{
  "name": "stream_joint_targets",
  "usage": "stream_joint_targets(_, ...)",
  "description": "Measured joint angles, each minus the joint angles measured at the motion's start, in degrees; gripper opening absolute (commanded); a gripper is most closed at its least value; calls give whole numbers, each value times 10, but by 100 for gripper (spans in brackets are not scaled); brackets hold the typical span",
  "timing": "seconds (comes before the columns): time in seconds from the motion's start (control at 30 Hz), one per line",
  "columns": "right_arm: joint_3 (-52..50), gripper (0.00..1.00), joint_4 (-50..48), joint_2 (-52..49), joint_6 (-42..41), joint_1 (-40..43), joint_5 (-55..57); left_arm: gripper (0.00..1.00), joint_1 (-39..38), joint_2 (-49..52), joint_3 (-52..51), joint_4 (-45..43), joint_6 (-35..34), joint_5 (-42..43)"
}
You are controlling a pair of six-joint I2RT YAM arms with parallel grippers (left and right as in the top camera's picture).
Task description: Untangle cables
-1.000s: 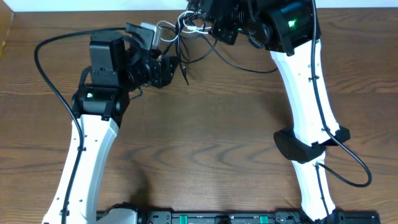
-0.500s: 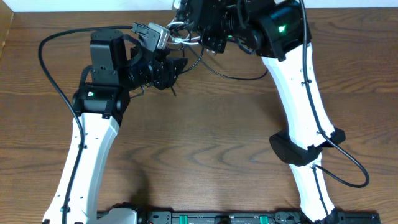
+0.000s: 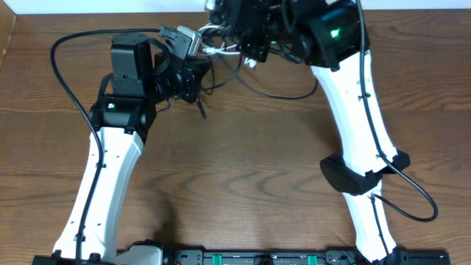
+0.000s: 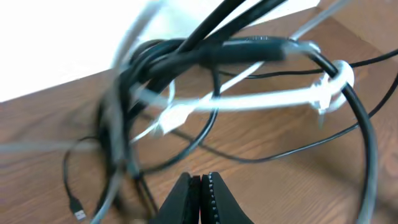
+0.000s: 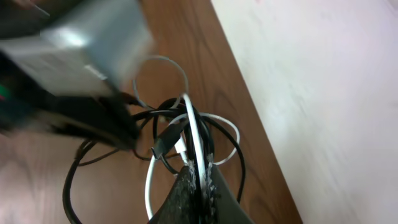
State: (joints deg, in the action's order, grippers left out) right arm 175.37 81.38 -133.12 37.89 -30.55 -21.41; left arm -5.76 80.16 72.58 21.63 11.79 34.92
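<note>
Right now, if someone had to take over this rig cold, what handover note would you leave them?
Pincers: the left pincer is shut, with no cord visible between its tips. The right pincer is shut on the white cable, which runs straight into its tips.
Cables: the white cable and the black cables are bunched in one knot at the far edge of the table, between the two pincers. Black loops cross over the white one.
Done: nothing is separated yet.
Left: work the white cable out of the black loops, then lay each cable down apart.
</note>
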Motion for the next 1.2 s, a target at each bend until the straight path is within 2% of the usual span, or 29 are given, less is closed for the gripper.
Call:
stream_joint_targets(0.13,0,1,0,0,0,26,5,8,0,-37,0,1,0,-21)
stream_joint_targets(0.17,0,1,1,0,0,32,5,16,0,-47,0,1,0,-28)
stream_joint_targets(0.23,0,1,3,0,0,37,3,43,0,-60,0,3,-4,-38)
stream_joint_targets(0.3,0,1,4,0,0,37,2,56,0,-61,0,5,-6,-40)
stream_joint_targets(0.43,0,1,4,0,1,19,2,58,0,-36,0,6,-13,-40)
stream_joint_targets(0.57,0,1,-9,0,2,-3,-2,57,0,-3,0,11,-13,-40)
stream_joint_targets(0.63,0,1,-11,0,2,-5,-10,44,0,5,0,14,-13,-40)
stream_joint_targets(0.67,0,1,-11,0,2,-5,-14,31,0,6,0,14,-14,-40)
stream_joint_targets(0.7,0,1,-11,0,2,-5,-19,12,0,7,0,14,-19,-40)
stream_joint_targets(0.73,0,1,-11,0,2,-5,-22,8,0,8,0,13,-17,-40)
stream_joint_targets(1.03,0,1,-12,0,3,-4,-10,8,0,25,0,10,-44,-53)
stream_joint_targets(1.2,0,1,-13,0,9,1,13,8,0,-6,0,11,-45,-53)
